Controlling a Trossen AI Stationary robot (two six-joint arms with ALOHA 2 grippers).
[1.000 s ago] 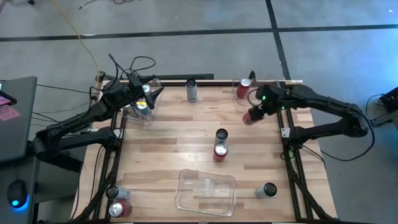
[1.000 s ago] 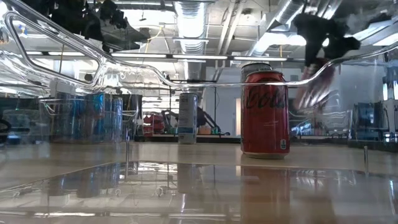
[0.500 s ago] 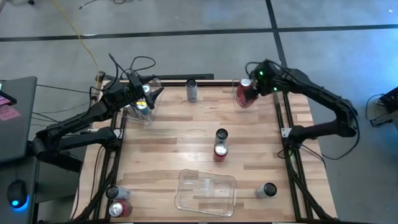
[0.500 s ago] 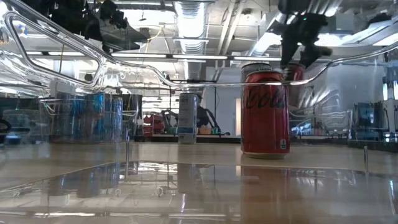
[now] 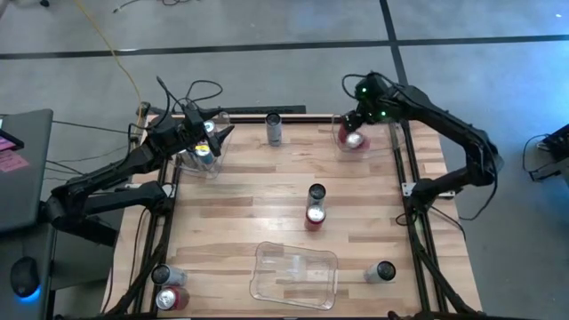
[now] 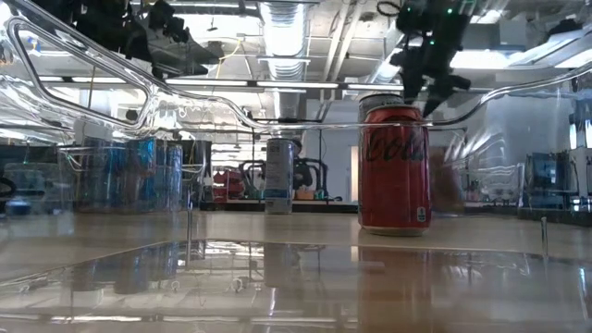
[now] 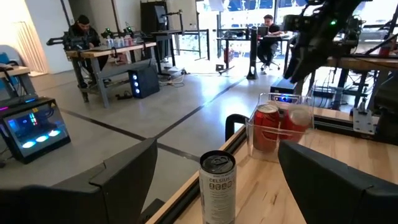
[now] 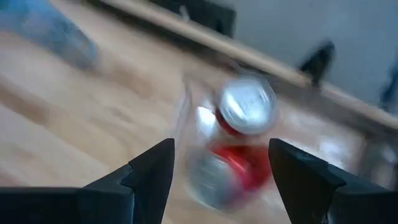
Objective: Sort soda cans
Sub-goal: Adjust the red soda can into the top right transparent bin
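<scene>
My right gripper (image 5: 354, 120) (image 8: 221, 146) hangs open above the clear bin at the table's far right corner (image 5: 341, 142). Two red cans are inside that bin: one upright (image 8: 247, 106), the other (image 8: 214, 177) blurred just below the fingers, apart from them. My left gripper (image 5: 212, 142) (image 7: 217, 149) waits open over the far-left bin (image 5: 200, 160), which holds blue cans (image 6: 139, 176). A silver can (image 5: 274, 129) (image 7: 217, 186) stands at the far edge. A dark can (image 5: 316, 191) and a red can (image 5: 314, 215) (image 6: 394, 166) stand mid-table.
An empty clear bin (image 5: 295, 274) lies at the near edge. A dark can (image 5: 384, 271) stands near the near right corner. A silver can (image 5: 164, 277) and a red can (image 5: 173, 298) sit at the near left corner. People sit at desks beyond the table.
My right gripper carried a red can from the table's right side toward the far edge, over the far-right bin, and let it go. The can is now in the bin beside another red can. The gripper has risen a little above it.
</scene>
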